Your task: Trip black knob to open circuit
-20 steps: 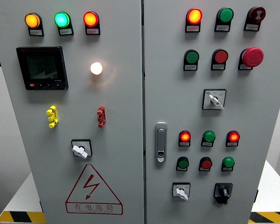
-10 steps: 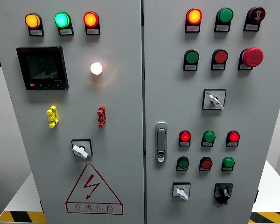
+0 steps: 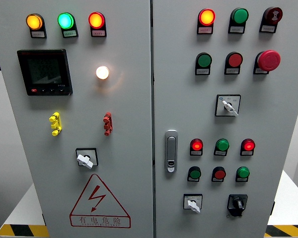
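Black knob (image 3: 237, 204) at lower right of the right cabinet door (image 3: 283, 119), handle's long axis near upright, tilted slightly left at top. Three white selector switches (image 3: 84, 159), one red mushroom button (image 3: 268, 60). Warning triangle (image 3: 99, 202) reading 有电危险. No robot hand in view.

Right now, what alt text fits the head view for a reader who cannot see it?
A grey two-door cabinet fills the view, no robot hand showing. The black knob sits untouched at the right door's lower right, beside a white knob. Indicator lamps glow above.
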You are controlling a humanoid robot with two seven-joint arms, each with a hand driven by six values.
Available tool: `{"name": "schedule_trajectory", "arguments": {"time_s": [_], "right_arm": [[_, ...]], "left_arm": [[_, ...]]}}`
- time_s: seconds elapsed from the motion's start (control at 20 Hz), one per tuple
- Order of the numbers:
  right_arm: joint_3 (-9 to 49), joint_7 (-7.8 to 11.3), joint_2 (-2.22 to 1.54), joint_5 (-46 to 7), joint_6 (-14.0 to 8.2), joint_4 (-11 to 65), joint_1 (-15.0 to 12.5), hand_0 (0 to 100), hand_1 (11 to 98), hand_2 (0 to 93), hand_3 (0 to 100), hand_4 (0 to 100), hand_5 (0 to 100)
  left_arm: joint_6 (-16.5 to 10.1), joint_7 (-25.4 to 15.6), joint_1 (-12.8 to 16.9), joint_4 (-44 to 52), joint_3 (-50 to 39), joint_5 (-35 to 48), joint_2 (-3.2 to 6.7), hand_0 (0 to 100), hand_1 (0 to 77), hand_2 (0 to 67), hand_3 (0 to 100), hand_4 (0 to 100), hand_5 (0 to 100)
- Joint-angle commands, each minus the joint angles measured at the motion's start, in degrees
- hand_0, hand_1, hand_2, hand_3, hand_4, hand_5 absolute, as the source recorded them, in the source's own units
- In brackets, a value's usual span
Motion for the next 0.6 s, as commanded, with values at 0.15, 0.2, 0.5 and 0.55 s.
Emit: {"name": "schedule_trajectory", "arguments": {"time_s": [0.15,0.2,0.5,0.55], "right_arm": [[17.99,-0.34,0.81,-15.84,1.70,-0.43,2.12,72,35.8,3.9,8,7,19],[27.18,-0.33,1.94,-22.68,1.96,-0.08,2.12,72,35.9,4.0,8,7,19],[30.36,-0.24,1.87,-33.12,1.79,6.60,1.60,71,36.8,4.0,10,8,20],[29.13,-0.16,2.30,-32.77,1.44,6.17,1.68,71,36.8,4.0,10,8,20]], "left_arm": [[0.00,0.00,0.01,0.00,0.00,0.00,0.07,0,3.0,12.9,21,7,1],[0.00,0.00,0.01,0.00,0.00,0.00,0.07,0,3.0,12.9,21,7,1],[0.00,0.00,0.01,0.00,0.00,0.00,-0.01,0,3.0,12.9,21,7,1],[0.00,0.00,-0.07,0.00,0.00,0.00,0.07,0,2.9,12.9,21,7,1]]}}
